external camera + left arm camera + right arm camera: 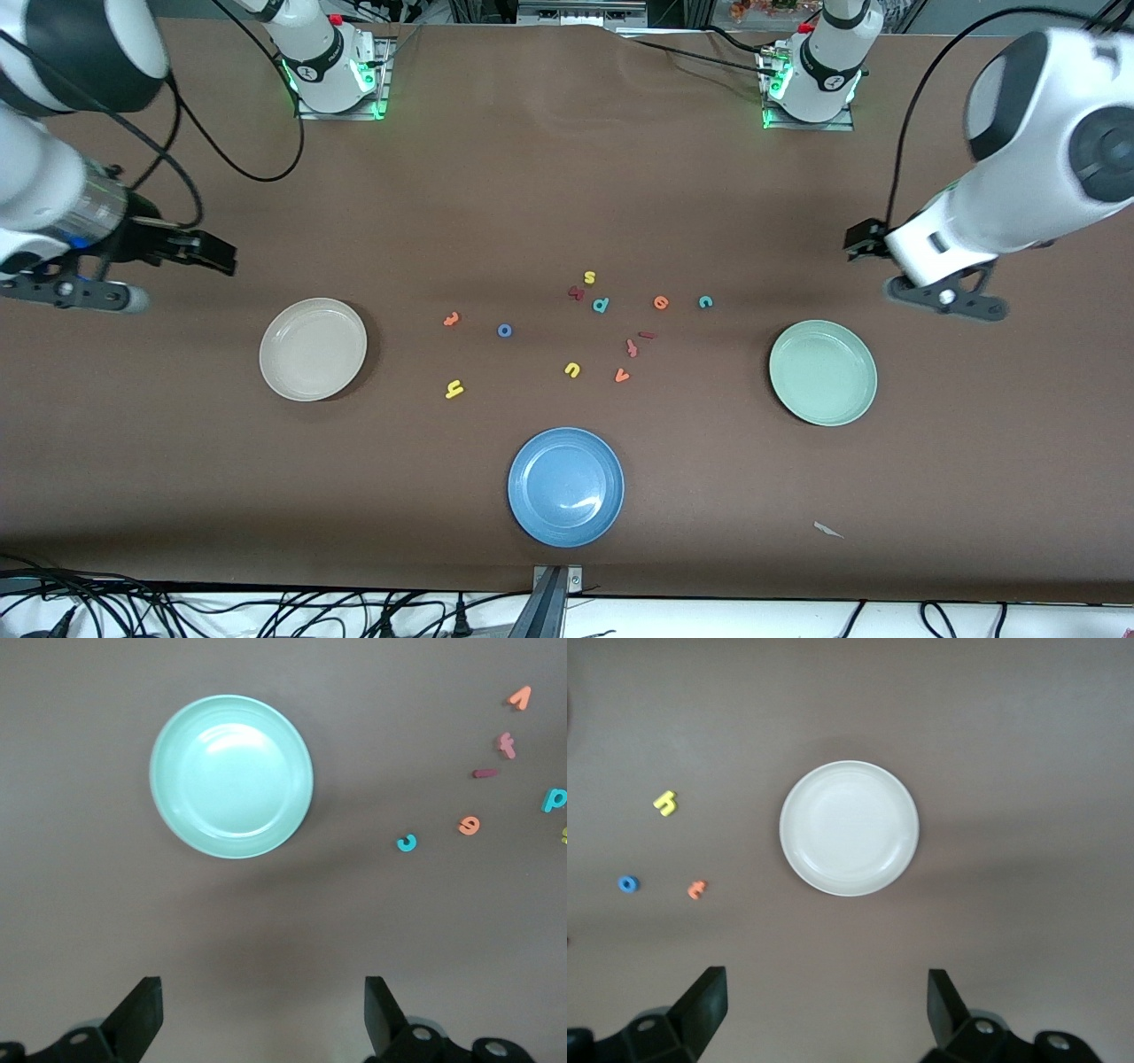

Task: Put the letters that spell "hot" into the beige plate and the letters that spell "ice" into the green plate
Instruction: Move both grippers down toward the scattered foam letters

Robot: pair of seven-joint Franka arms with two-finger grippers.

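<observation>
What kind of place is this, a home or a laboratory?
Most likely a robotics laboratory: two arm bases bolted to a brown table, loose cables along its edge, and test props laid out, namely foam letters and three plates such as the blue plate.

A brown table (567, 177) is carrying a beige plate (313, 348), a green plate (823, 372) and a blue plate (565, 486); small foam letters (585, 332) are lying scattered between them, and a paper scrap (828, 530) is lying near the green plate.
</observation>
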